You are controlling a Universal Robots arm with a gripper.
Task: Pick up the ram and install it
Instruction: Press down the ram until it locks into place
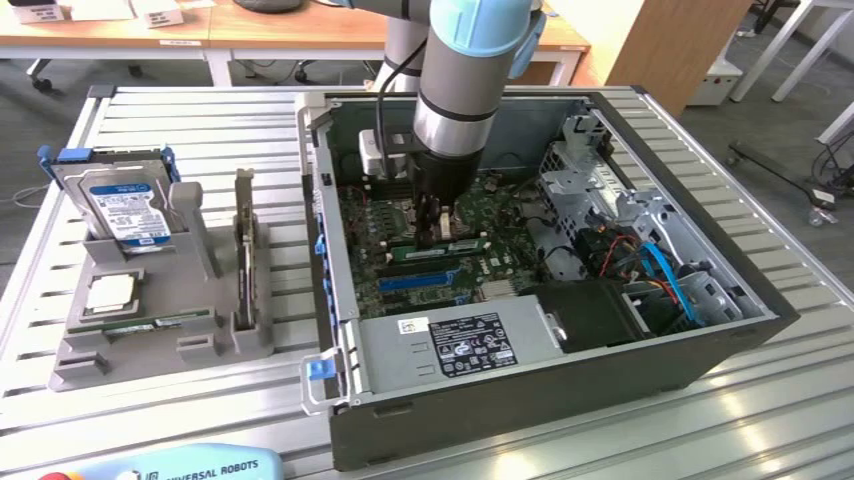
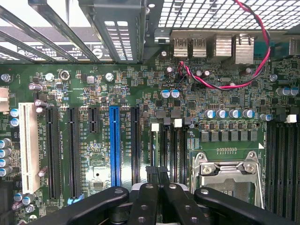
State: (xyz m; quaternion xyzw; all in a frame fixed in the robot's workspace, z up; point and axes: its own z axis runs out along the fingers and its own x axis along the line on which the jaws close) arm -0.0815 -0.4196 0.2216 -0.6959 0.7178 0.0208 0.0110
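Inside the open PC case, the end effector is clamped shut, right down at the motherboard with the ram by its tip, seated in a slot.

Even, bright daylight falls across the slatted table, with glare streaking its slats toward the exterior view's right. The case interior sits in shade beneath the arm. Up close, the motherboard is sharp and evenly lit; the dark fingers look soft.
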